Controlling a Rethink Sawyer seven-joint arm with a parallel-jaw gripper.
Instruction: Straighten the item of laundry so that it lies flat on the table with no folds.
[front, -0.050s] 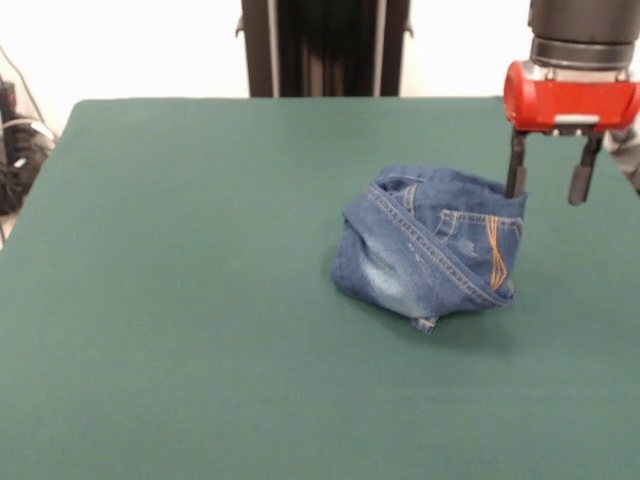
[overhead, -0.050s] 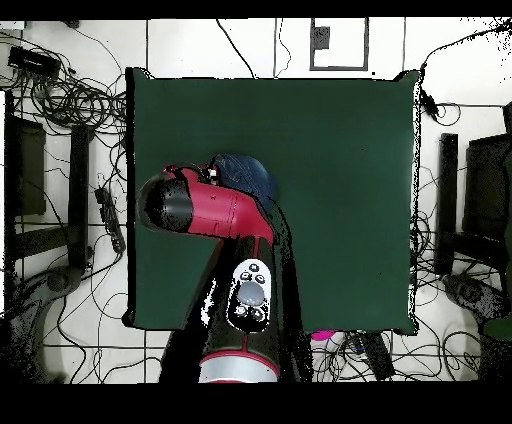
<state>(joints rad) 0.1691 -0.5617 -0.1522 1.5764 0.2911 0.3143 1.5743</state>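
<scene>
The item of laundry (front, -0.050s: 430, 250), blue jeans with orange stitching and faded patches, lies bunched in a crumpled mound on the green table (front, -0.050s: 180, 300), right of centre in the front view. My gripper (front, -0.050s: 549, 185) hangs open at the mound's upper right edge. Its right finger shows against the denim's top edge, and its left finger stands clear of the cloth. In the overhead view the red arm (overhead, -0.050s: 215, 205) covers most of the jeans (overhead, -0.050s: 248, 170), and the gripper itself is hidden beneath it.
Green felt spreads wide to the left of and in front of the mound in the front view. Cables (overhead, -0.050s: 70, 95) and dark stands (overhead, -0.050s: 445, 200) lie on the floor around the table. The table's right edge (front, -0.050s: 625, 180) is close beside the gripper.
</scene>
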